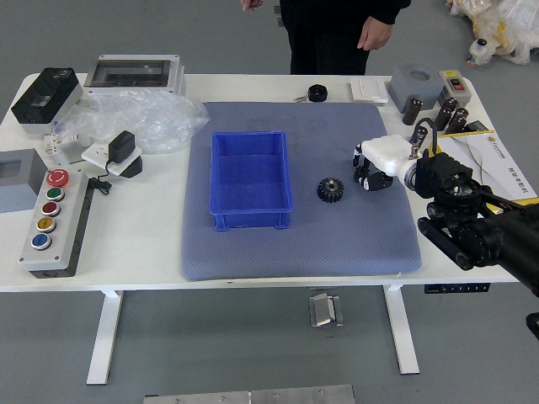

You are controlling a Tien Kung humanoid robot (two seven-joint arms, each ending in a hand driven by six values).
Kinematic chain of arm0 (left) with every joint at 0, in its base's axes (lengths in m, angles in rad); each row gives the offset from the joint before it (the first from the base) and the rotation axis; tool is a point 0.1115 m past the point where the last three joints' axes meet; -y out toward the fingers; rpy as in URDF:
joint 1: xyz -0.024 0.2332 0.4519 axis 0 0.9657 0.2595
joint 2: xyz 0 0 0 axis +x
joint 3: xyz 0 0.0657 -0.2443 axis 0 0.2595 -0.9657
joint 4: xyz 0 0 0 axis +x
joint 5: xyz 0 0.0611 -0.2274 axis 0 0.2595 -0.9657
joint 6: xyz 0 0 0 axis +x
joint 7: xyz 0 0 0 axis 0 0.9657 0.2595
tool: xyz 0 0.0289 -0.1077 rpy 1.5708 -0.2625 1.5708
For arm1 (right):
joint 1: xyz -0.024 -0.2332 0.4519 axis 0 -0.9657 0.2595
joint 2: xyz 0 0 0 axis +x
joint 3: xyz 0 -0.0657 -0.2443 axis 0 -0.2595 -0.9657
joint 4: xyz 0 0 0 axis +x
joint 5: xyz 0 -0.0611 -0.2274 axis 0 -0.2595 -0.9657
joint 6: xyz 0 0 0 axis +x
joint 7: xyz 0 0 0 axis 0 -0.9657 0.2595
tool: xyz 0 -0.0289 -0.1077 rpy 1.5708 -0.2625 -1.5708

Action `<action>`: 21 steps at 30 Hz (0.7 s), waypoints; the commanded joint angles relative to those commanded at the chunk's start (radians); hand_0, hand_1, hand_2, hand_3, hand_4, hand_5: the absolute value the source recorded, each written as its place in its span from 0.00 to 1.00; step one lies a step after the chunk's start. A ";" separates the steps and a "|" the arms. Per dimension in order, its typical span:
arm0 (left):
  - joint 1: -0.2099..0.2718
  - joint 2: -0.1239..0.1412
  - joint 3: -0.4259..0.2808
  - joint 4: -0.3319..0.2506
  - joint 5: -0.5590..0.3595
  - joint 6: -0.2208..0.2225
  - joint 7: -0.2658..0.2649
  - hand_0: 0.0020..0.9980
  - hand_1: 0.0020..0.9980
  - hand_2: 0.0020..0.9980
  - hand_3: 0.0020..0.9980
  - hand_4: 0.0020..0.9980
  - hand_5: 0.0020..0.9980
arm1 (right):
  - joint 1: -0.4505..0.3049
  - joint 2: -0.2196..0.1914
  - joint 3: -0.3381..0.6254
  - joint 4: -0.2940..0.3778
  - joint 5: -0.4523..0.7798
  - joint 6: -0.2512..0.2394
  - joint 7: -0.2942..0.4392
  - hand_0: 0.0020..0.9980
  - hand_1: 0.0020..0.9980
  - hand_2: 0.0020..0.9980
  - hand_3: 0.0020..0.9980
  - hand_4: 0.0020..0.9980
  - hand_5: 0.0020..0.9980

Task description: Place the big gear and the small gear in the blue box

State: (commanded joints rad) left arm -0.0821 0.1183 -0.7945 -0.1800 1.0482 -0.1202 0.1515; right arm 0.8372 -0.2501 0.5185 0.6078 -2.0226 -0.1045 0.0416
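Observation:
My right hand (369,174), white-backed and black, is low over the right part of the grey-blue mat. It hides whatever lies beneath it, and its grip cannot be made out. Just left of the hand, a black toothed gear (330,190) lies on the mat; with no second gear plainly visible, I cannot tell whether it is the big or the small one. The blue box (216,179) stands further left on the mat, open at the top, and nothing shows inside. My left hand is out of view.
A button panel (57,227), clear plastic wrap (152,122) and a black adapter (122,147) occupy the left side. A black round object (317,93) sits at the mat's far edge. Black-topped pieces (446,114) stand at the far right. A person (328,34) stands beyond the table, hands off it.

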 joint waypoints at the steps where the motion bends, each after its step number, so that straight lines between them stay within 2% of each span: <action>1: 0.000 0.000 0.000 0.000 0.000 0.000 0.000 0.86 0.83 0.82 0.84 0.71 0.31 | 0.000 0.000 0.000 0.000 0.000 -0.001 0.000 0.55 0.46 0.52 0.61 0.53 0.23; 15: 0.000 0.000 -0.003 0.000 0.004 0.000 0.001 0.86 0.83 0.82 0.84 0.71 0.31 | -0.008 0.006 -0.005 -0.012 0.008 0.007 -0.003 0.54 0.45 0.51 0.61 0.55 0.23; 16: 0.000 0.000 -0.003 0.000 0.004 0.000 0.001 0.86 0.83 0.82 0.84 0.71 0.31 | -0.008 0.006 -0.005 -0.012 0.008 0.006 -0.003 0.57 0.46 0.51 0.62 0.52 0.21; 21: 0.000 0.000 -0.003 0.000 0.003 0.000 0.000 0.86 0.83 0.82 0.84 0.71 0.31 | -0.009 0.005 -0.004 -0.011 0.005 -0.001 -0.004 0.57 0.46 0.51 0.62 0.52 0.21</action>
State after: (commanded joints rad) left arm -0.0817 0.1181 -0.7973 -0.1800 1.0509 -0.1207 0.1518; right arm 0.8282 -0.2449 0.5142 0.5972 -2.0174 -0.1056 0.0375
